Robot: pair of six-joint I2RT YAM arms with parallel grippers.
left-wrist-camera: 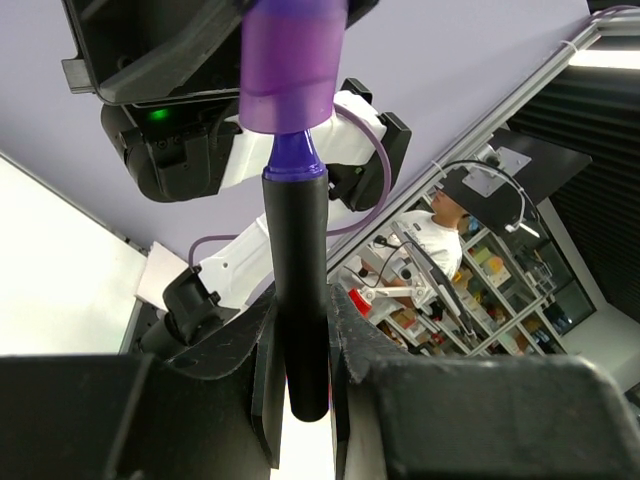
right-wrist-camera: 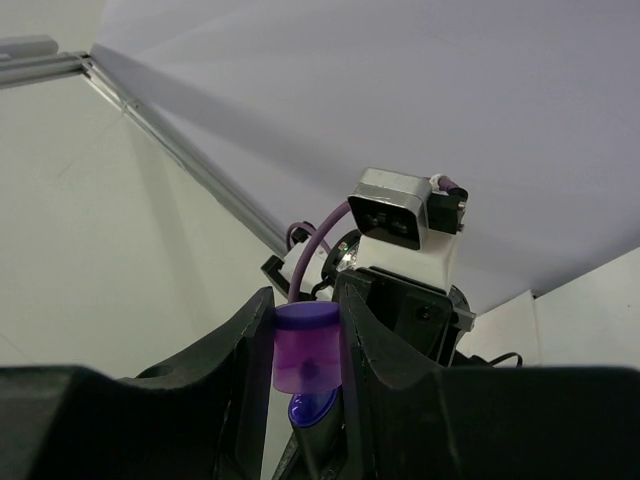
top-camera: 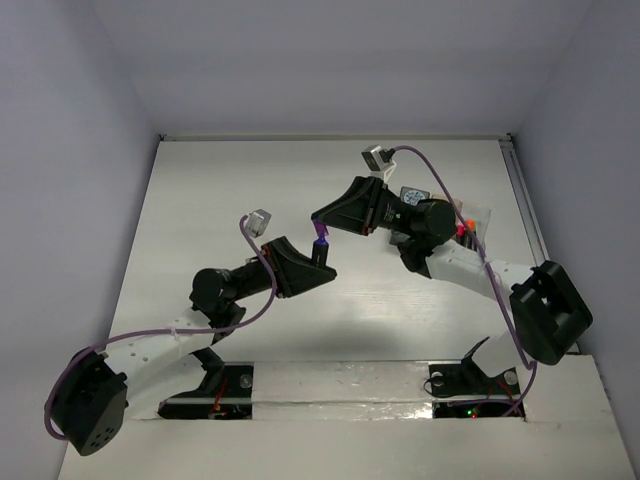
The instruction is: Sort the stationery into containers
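Observation:
A black-bodied highlighter stands upright between the fingers of my left gripper, which is shut on its lower body. Its purple tip points up into a translucent purple cap. My right gripper is shut on that cap, and part of the tip still shows below the cap's rim. In the top view the two grippers meet above the middle of the table: left gripper, right gripper, purple cap between them. A clear box lies mostly hidden behind the right arm.
Orange and pink caps show inside the clear box, and a blue-and-white patterned piece lies just behind the right wrist. A metal rail runs along the table's right edge. Walls close in the left, far and right sides.

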